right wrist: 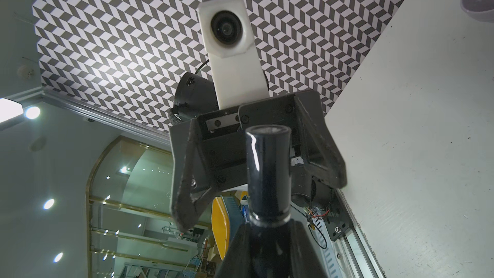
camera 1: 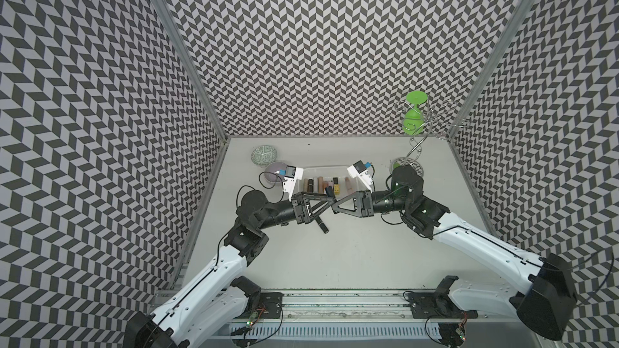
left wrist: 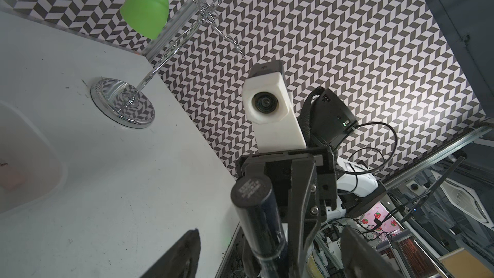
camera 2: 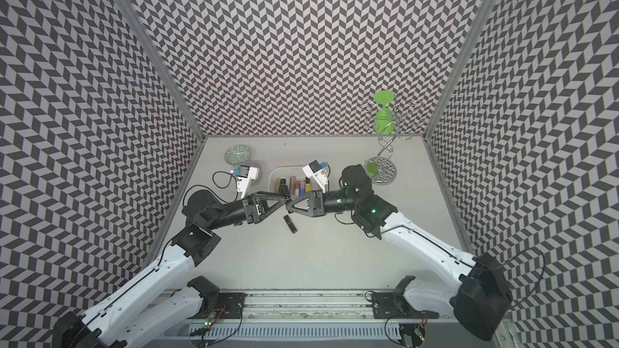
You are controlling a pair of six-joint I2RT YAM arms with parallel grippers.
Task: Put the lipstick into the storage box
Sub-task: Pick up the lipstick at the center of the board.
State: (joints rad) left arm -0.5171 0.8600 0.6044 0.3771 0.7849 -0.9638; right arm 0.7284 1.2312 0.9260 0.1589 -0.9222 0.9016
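My right gripper (camera 1: 335, 209) is shut on a dark glossy lipstick (camera 1: 329, 191), held high above the table in front of the storage box (camera 1: 321, 167). The right wrist view has the lipstick (right wrist: 267, 161) sticking out of the closed jaws. My left gripper (camera 1: 331, 199) meets it tip to tip and is open. Its two fingers (left wrist: 187, 252) stand wide apart on either side of the lipstick (left wrist: 256, 215), not touching it. The storage box is a shallow white tray with several lipsticks lying side by side in it. A second black lipstick (camera 1: 321, 225) lies on the table under the grippers.
A green-patterned bowl (camera 1: 265, 155) and a lilac bowl (camera 1: 273, 170) sit left of the box, near the left wall. At the back right stands a chrome wire stand (camera 1: 407, 165) with a green cup (camera 1: 413, 118) hanging on it.
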